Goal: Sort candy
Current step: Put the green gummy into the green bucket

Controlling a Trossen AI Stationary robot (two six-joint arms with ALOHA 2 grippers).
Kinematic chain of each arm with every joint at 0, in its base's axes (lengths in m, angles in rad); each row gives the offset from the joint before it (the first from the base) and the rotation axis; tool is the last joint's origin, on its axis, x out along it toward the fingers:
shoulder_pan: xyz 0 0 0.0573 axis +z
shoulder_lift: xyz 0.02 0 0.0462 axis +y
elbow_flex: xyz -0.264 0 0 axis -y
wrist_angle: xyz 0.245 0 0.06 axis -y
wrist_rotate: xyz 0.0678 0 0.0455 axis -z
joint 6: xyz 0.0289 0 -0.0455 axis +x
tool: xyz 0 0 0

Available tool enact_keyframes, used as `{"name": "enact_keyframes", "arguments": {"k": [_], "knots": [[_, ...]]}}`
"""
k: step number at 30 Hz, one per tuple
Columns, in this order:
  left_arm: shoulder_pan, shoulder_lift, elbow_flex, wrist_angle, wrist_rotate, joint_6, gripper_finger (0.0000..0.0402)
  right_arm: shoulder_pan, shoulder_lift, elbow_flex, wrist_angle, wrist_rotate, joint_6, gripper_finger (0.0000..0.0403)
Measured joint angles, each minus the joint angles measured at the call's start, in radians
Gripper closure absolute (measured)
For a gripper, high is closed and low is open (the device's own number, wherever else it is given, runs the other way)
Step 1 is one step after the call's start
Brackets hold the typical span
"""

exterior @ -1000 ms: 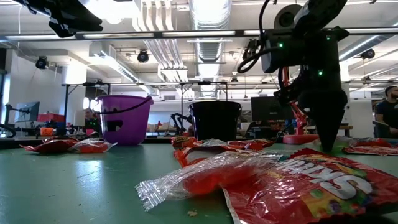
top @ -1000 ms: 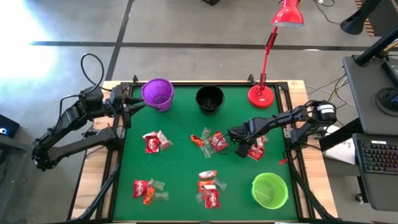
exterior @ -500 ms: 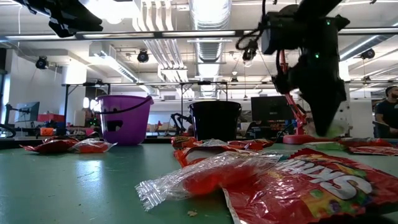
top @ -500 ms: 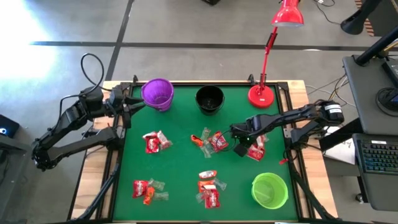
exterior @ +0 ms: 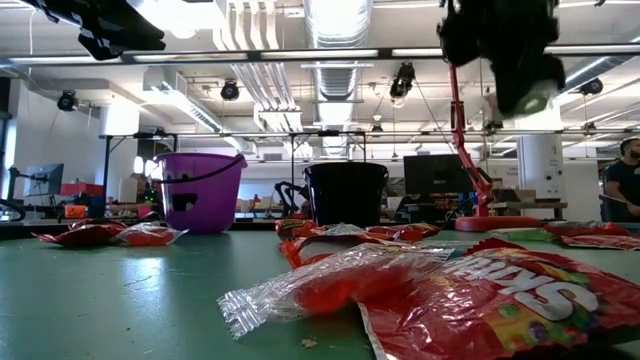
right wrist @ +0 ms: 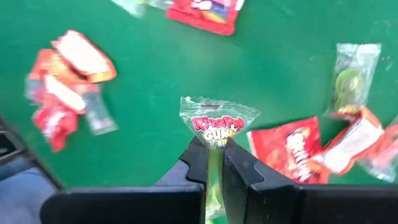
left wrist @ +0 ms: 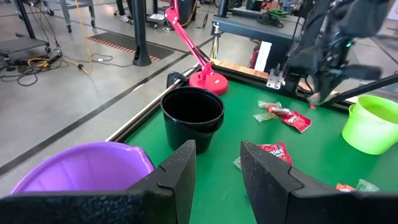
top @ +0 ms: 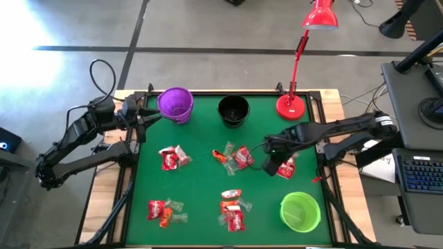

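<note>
Green felt counter (top: pixel 201 207) carries scattered wrappers. Your right end effector (right wrist: pixel 213 155) grips a clear greenish cellophane sweet (right wrist: pixel 216 121), lifted so you can carry it to a cup.

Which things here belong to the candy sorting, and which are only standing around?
Part of the job:
- candy scattered on the mat
- wrapped sweet held in the right gripper
- purple cup, black cup, green cup

Just standing there:
- red desk lamp

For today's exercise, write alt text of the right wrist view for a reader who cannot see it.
The right gripper is shut on a clear cellophane candy printed "Ring Pop Gummies", held above the green table. Below lie scattered red-wrapped candies and a clear greenish cellophane sweet.
</note>
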Motion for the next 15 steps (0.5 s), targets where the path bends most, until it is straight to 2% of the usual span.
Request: {"name": "enact_keyframes", "arguments": {"k": [7,15], "knots": [[0.000,0.000,0.000,0.000,0.000,0.000,0.0292,0.156,-0.024,0.045,-0.017,0.000,0.175,0.0390],[0.000,0.000,0.000,0.003,0.000,0.004,0.0292,0.374,-0.030,0.046,-0.001,-0.001,0.480,0.0390]]}}
